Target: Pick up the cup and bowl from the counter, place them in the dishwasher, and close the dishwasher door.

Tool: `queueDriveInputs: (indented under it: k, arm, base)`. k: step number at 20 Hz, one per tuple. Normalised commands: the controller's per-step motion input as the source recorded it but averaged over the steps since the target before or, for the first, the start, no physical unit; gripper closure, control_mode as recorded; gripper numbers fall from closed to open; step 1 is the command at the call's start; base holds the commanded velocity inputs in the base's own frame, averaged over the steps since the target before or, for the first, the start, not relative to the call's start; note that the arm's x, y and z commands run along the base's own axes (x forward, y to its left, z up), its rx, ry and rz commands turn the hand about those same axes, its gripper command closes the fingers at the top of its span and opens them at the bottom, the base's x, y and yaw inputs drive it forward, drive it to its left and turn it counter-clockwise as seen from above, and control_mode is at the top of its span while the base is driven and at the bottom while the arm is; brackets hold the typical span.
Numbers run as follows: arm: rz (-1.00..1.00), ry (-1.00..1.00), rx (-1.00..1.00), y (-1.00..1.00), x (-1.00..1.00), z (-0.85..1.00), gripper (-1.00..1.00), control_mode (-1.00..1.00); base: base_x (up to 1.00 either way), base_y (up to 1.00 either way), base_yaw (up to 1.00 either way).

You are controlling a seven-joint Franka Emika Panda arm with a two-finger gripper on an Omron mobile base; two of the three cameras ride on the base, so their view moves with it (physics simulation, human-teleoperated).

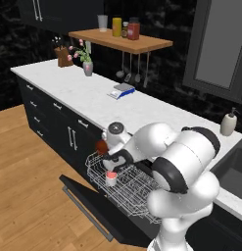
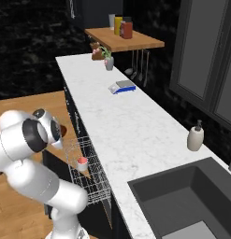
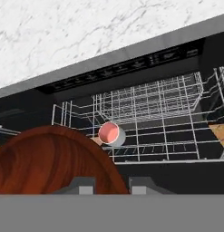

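Now fingers (image 3: 105, 185) grip bowl (image 3: 50, 161) above rack (image 3: 149, 118); cup (image 3: 109, 132) inside.

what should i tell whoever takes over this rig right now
Pincer: shut on the bowl, held above the pulled-out rack.
Cup: already standing in the rack, red inside up.
Dishwasher door: dropped open.
Done: cup loaded, bowl lifted off the counter.
Left: set the bowl in the rack clear of the cup, release, then close the door.
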Motion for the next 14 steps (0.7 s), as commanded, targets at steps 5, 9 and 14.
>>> queueDriveInputs:
  k: [5, 9, 14]
  arm:
    - [-0.19, 0.15, -0.08, 0.06, 0.01, -0.57, 1.00, -1.00]
    - [-0.20, 0.23, -0.07, 0.00, 0.00, -0.54, 1.00, -1.00]
    - [-0.13, 0.24, 0.00, -0.20, 0.00, -0.29, 1.00, -1.00]
  base:
    - [0.00, 0.00, 0.00]
    - [0.00, 0.00, 0.00]
    - [0.00, 0.00, 0.00]
